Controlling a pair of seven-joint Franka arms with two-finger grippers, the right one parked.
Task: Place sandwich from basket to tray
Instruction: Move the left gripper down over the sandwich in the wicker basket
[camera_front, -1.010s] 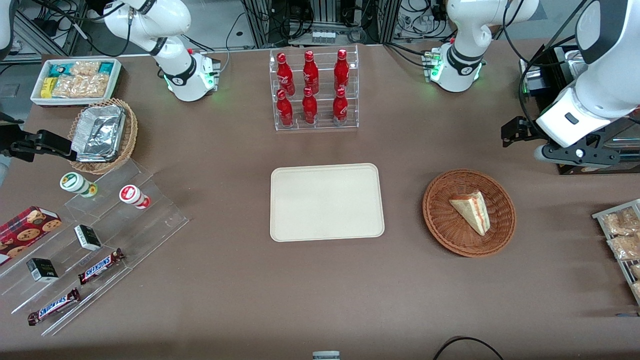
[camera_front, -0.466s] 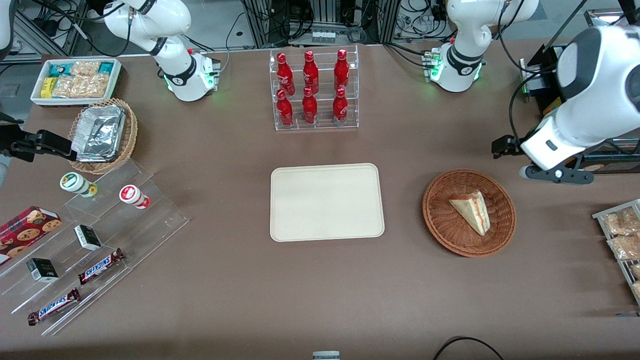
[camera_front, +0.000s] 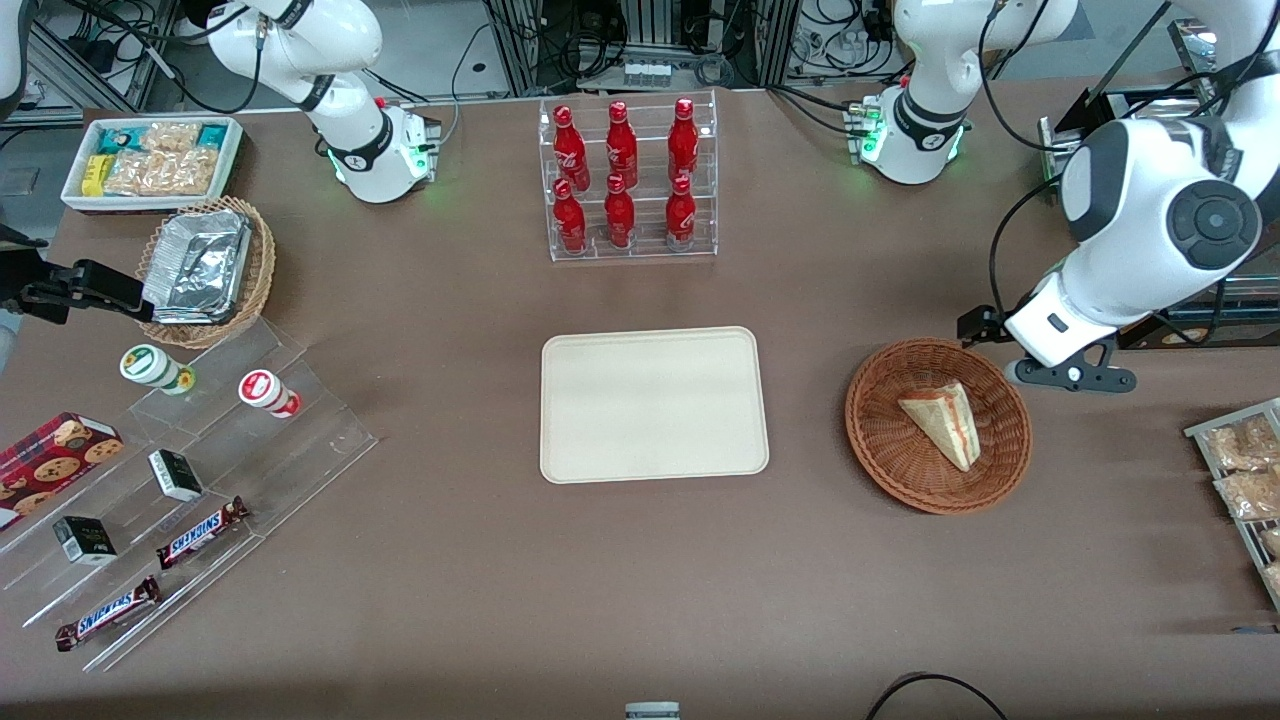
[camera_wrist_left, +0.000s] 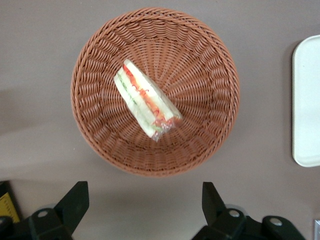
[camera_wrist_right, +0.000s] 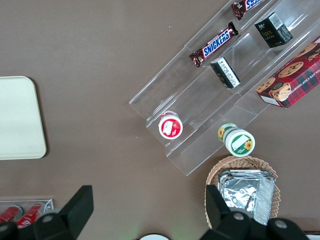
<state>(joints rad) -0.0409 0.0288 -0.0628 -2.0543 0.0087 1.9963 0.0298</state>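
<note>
The approach was in hand, nothing grasped yet. The left gripper (camera_wrist_left: 142, 200) hung above the table just outside the rim of the reddish-brown wicker basket (camera_wrist_left: 95, 125), its fingers spread wide and empty. The sandwich (camera_wrist_left: 146, 100) lay in the middle of the basket, ahead of and below the fingertips, filling edge up. The cream tray (camera_front: 654, 404) sat well apart from the gripper, bare. The next move likely called for centring over the wedge, then descending to straddle its bread faces.
</note>
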